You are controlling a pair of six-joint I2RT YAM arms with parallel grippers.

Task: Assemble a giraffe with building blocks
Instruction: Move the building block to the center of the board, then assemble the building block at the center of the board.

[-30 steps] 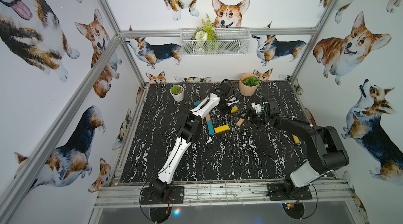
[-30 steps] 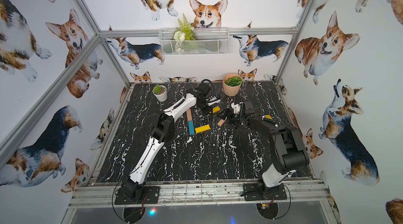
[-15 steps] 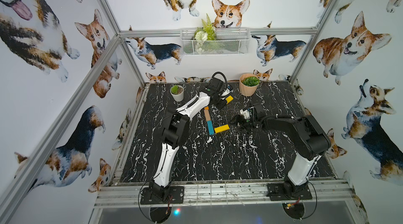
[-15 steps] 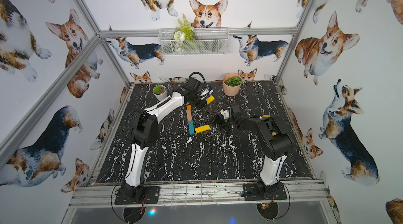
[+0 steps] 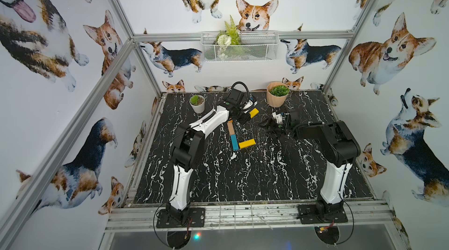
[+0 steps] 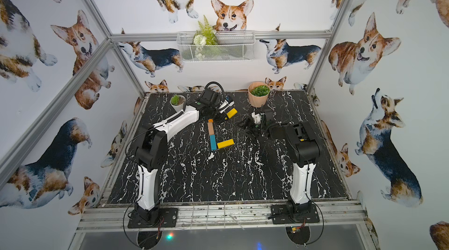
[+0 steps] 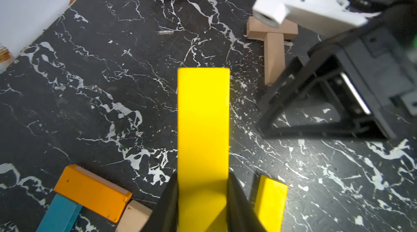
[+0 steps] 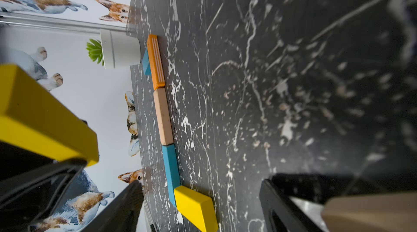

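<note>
On the black marble table [image 5: 243,183] lies the giraffe in part: an orange block [image 6: 210,121], a tan block [image 6: 211,128] and a teal block [image 6: 213,142] end to end, with a yellow block [image 6: 225,143] at the teal end. A second teal block [image 8: 146,61] sits beside the orange one. My left gripper [image 7: 203,181] is shut on a long yellow block [image 7: 203,129], held above the table at the back [image 5: 254,113]. My right gripper [image 5: 267,124] stands open and grips nothing. Two crossed tan blocks [image 7: 274,57] lie right by it.
A small white pot [image 5: 197,104] stands at the back left and a pink pot [image 5: 277,95] at the back right, near both grippers. A wire basket [image 5: 239,47] hangs on the back wall. Corgi-printed walls close three sides.
The left gripper has drawn back a little with the yellow block. The right arm's elbow has risen and its gripper has shifted left, toward the laid blocks.
</note>
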